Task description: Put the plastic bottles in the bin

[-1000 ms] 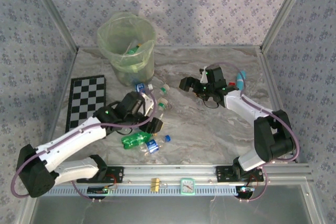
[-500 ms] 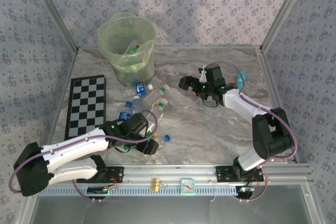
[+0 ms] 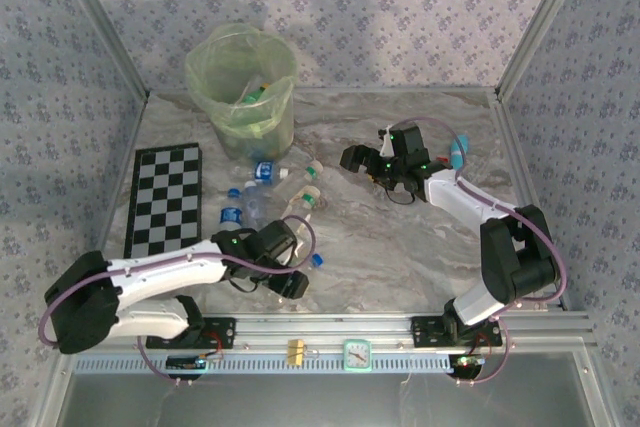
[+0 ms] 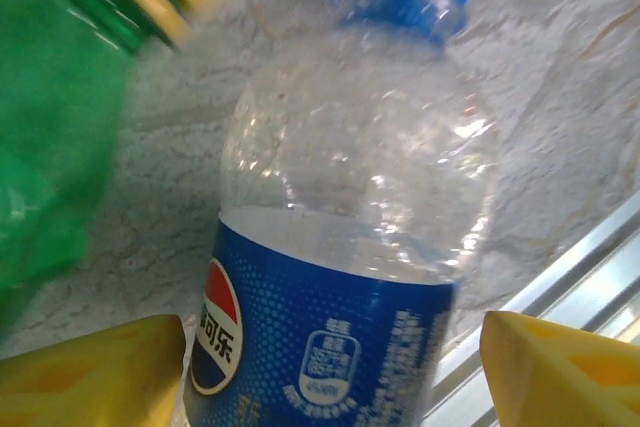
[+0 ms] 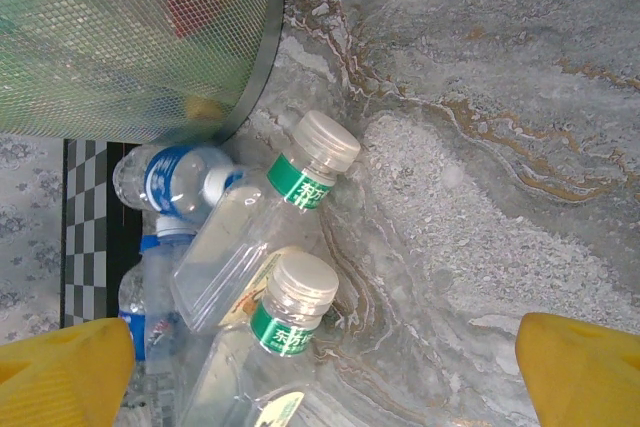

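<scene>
Jaws of your left gripper (image 3: 290, 283) stand apart low at the near edge of the table (image 3: 400, 237), straddling a clear Pepsi bottle (image 4: 330, 247) that lies on the marble with a little daylight on its right side, so nothing is clamped. A green bottle (image 4: 55, 117) with a yellow cap lies just beside it, and the aluminium rail (image 4: 570, 267) runs close by. A second ago this arm was further in, over the heap beside the chessboard (image 3: 165, 197); it has swung back toward you and come down over the pair, so from above you now see little more than the Pepsi bottle's blue cap.

With the arm out of the way, the blue-labelled bottles (image 3: 232, 215) and the green-labelled bottles (image 5: 290, 187) lie uncovered mid-table, bunched together. Your right gripper (image 3: 352, 159) has not shifted, its jaws spread wide and empty above them. Farthest back stands the bin (image 3: 222, 57), already holding several bottles.
</scene>
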{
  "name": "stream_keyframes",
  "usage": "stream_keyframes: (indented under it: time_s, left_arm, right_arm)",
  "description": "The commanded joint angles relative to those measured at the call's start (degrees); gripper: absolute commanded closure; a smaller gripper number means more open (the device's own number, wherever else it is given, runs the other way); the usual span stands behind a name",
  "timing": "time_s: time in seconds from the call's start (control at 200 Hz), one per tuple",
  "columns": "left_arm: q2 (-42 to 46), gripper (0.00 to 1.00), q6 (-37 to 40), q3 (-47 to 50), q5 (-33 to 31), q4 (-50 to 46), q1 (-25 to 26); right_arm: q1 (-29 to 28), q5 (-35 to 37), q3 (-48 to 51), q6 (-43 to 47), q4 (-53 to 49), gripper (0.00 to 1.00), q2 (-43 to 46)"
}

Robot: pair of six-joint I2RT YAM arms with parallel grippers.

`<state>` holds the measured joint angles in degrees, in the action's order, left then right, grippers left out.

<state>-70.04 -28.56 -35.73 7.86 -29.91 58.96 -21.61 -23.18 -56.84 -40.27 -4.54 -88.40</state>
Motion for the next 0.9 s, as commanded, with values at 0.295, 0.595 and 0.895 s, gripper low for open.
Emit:
stream_keyframes:
  time_s: [0.295, 0.595, 0.895]
  left_arm:
    - [-4.95, 0.35, 0.69, -1.62, -5.22, -0.78, 1.69]
    - [-3.61, 0.51, 2.04, -3.48, -3.70, -0.46, 1.80]
    - [-0.84, 0.53, 4.96, -12.61, -6.18, 1.17, 1.45]
  right_arm:
    - [0.91, -0.24, 0.41, -0.45, 0.10, 0.00, 0.51]
    - [1.48, -0.29, 0.80, -0.55, 0.37, 0.00, 0.58]
    - [3.70, -0.90, 3.09, -2.93, 2.50, 0.00, 0.93]
